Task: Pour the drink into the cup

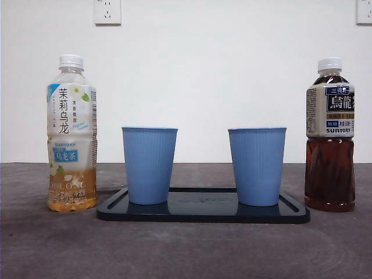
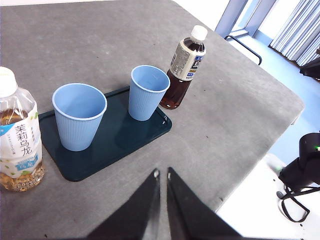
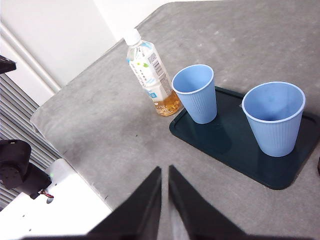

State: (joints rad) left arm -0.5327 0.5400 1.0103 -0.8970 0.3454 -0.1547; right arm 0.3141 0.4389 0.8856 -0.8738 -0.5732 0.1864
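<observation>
— Desk contents?
— Grey surface, carrying a dark tray at centre. Two blue ribbed cups upright on it, well apart: left cup and right cup in the front view. Both empty, as seen from the wrist views.

— Drinks?
— Two capped bottles, upright, off the tray, one at each end. Jasmine oolong bottle just beside the tray's left end, pale liquid low inside, white cap on. Dark oolong bottle just beside the right end, filled to about the shoulder, white cap on.

— Left pincer?
— Raised above the desk near its edge, well apart from everything. Jaws nearly closed, only a thin slit between the tips, nothing held. Tray, both cups and both bottles visible ahead of it.

— Right pincer?
— Likewise raised, clear of the desk and its things. Jaws drawn close together, narrow gap, nothing gripped. Dark bottle and nearer cup closest to it, yet not touched.

— Front view of the arms?
— Neither arm in that view.

— Background?
— White wall with a socket above the left cup, a second socket partly seen at the top right corner.
</observation>
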